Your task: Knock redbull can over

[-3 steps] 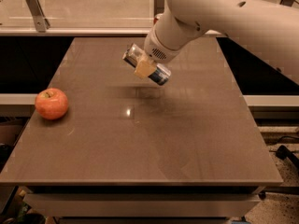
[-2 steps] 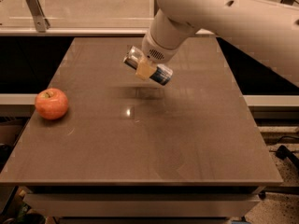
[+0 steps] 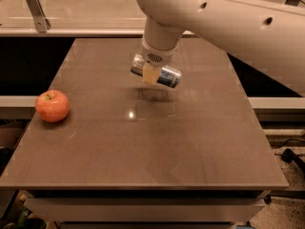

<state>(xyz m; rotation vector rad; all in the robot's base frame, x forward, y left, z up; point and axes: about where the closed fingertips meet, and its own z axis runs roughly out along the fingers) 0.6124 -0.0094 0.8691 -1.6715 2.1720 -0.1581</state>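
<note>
Fingers (image 3: 151, 74) are pinching the redbull can (image 3: 167, 77) across its middle, holding it on its side, clear of the counter (image 3: 190, 142). I am seeing its shadow lying just beneath them. An apple (image 3: 52, 106) is sitting well apart from them, toward the view's left, near the counter's edge.
</note>
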